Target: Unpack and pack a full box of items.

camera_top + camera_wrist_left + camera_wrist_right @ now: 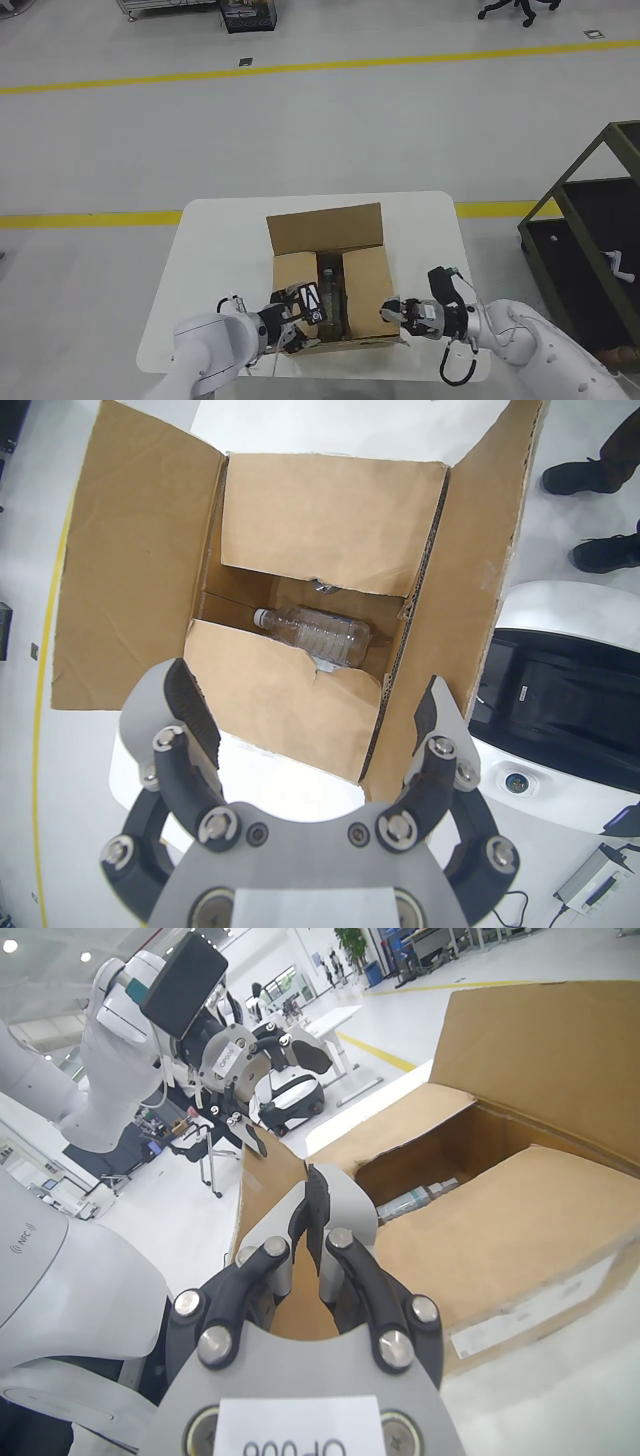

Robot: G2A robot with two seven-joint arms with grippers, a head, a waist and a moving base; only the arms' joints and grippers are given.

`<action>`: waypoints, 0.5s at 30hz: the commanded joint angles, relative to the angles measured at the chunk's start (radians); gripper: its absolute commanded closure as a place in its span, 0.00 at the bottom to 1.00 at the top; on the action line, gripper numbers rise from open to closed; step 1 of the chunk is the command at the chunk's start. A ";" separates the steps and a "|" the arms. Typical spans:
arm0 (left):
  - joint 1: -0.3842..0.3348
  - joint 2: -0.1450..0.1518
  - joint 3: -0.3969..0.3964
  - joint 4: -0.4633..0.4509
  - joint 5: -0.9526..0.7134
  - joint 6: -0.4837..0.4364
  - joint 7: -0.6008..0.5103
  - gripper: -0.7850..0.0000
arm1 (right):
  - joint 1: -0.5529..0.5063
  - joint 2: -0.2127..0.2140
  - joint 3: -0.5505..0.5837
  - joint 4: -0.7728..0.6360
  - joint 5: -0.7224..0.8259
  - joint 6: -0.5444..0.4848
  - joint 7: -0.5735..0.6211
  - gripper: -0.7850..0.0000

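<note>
A white table (200, 260) stands on a pale workshop floor with yellow lines, and the cardboard box (325, 232) sits in the middle of it. I have taken nothing from the box yet.

I have the left gripper (305, 674) hanging over the box's near-left corner with its jaws spread wide and nothing between them. In the right wrist view, one of its fingers seems to rest against the top edge of the near flap (495, 550). The right gripper (312, 1188) is at the box's near-right corner. Its pads are pressed together just inside that same flap, with no cardboard between them.

Inside the box a clear plastic bottle (315, 632) lies on its side on the bottom. It shows through the gap between the two inner flaps (330, 520), which are still folded partway over the opening. The far flap stands up.

I judge this to be the very start of unpacking: the box is being opened and nothing is out yet. Next I would have the right gripper fold the near flap back and down. Then the left gripper should push the inner flaps apart until the opening is wide enough. Only after that can it drop in and close across the bottle's body. The bottle's round, smooth sides could roll or slip, so the grasp needs to be square across it.
</note>
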State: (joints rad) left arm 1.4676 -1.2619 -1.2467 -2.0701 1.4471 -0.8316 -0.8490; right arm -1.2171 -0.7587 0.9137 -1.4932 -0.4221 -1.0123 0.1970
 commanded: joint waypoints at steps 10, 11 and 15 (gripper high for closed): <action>-0.006 0.015 -0.014 -0.004 -0.041 0.028 -0.004 0.00 | 0.097 -0.036 -0.160 0.040 0.054 0.000 0.159 1.00; -0.006 0.017 -0.018 -0.005 -0.043 0.032 -0.006 0.00 | 0.105 -0.038 -0.171 0.045 0.054 0.000 0.168 1.00; -0.004 0.023 -0.028 0.000 -0.015 0.045 -0.003 0.00 | 0.130 -0.048 -0.206 0.070 0.041 0.000 0.194 1.00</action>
State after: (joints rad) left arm 1.4625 -1.2399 -1.2749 -2.0727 1.4265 -0.7863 -0.8560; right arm -1.0915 -0.8054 0.7134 -1.4278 -0.3768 -1.0123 0.3864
